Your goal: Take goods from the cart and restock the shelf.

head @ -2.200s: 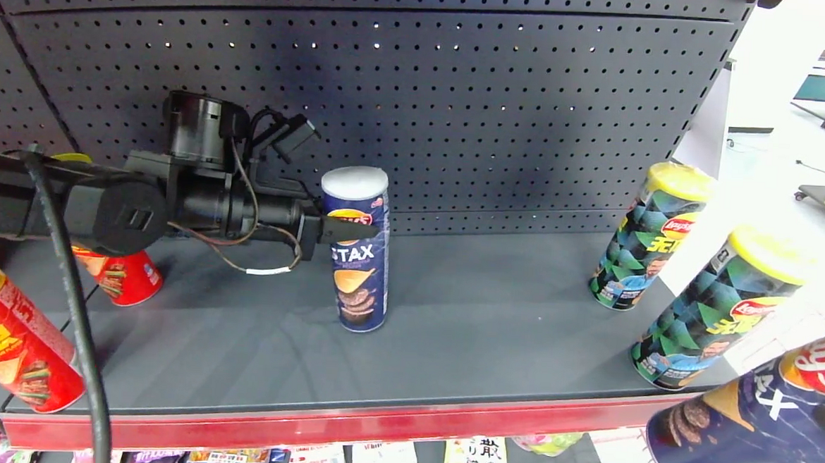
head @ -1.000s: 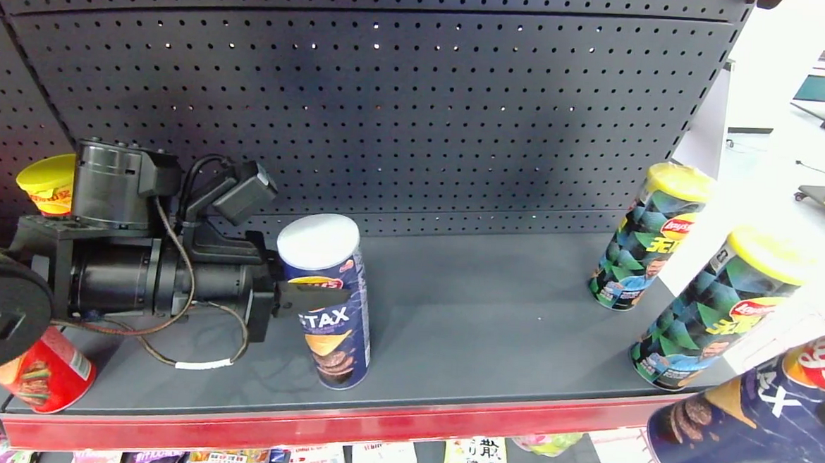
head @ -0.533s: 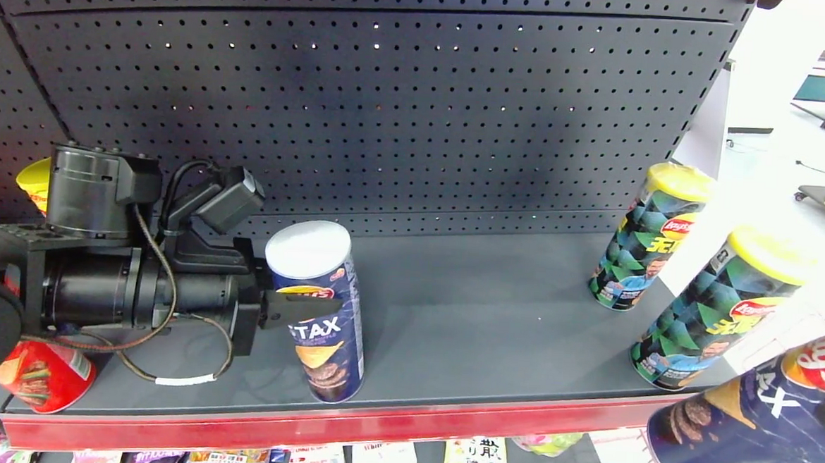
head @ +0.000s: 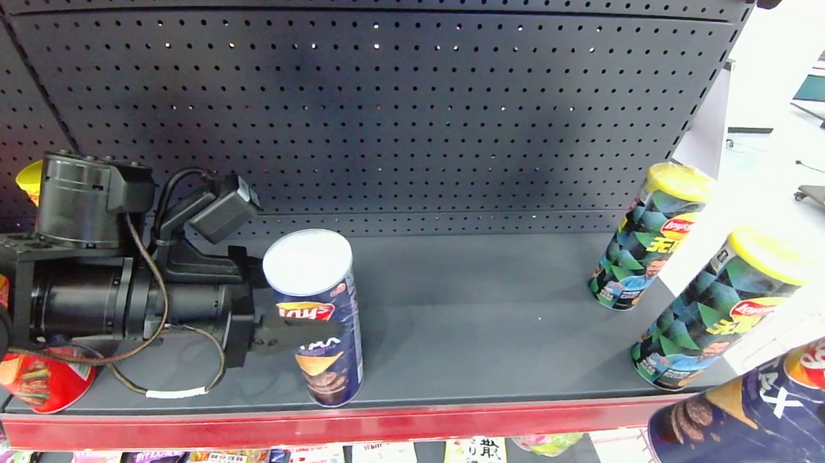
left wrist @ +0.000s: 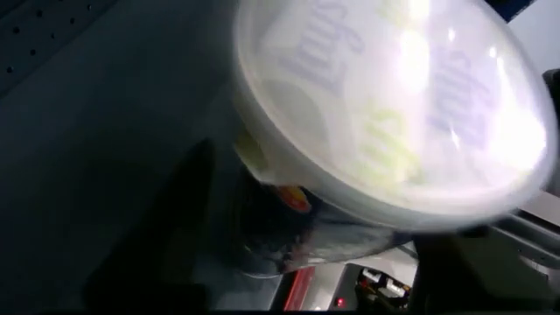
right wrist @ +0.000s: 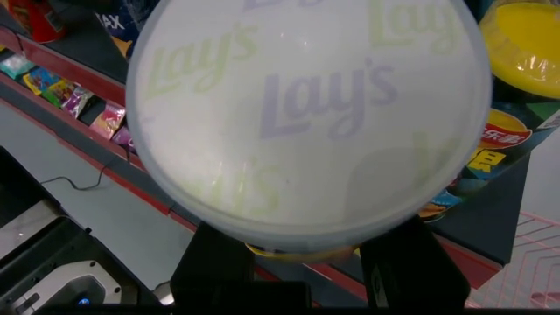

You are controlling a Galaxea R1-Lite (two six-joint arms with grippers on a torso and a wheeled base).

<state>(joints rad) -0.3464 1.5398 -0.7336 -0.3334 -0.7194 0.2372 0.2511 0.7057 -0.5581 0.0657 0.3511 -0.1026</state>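
Observation:
A dark blue chip can [head: 319,325] with a white lid stands slightly tilted near the front edge of the grey shelf [head: 485,334], left of centre. My left gripper [head: 306,327] comes at it from the left and is opening around its upper body. In the left wrist view the can's white lid [left wrist: 394,105] is very close, with a dark finger [left wrist: 179,227] beside it. A second dark blue can [head: 756,419] hangs tilted in front of the shelf at the lower right. My right gripper [right wrist: 311,262] is shut on it below its white lid [right wrist: 306,114].
Two teal cans with yellow lids [head: 649,237] [head: 715,311] stand at the shelf's right end. A red can [head: 41,381] stands at the front left under my left arm, and a yellow lid [head: 28,176] shows behind it. Pegboard [head: 390,117] closes the back. Snack packets [head: 471,457] lie below.
My left gripper has carried the blue can from mid-shelf toward the front edge and leftward. The can has turned a little in the grip. The right arm and its can have stayed put.

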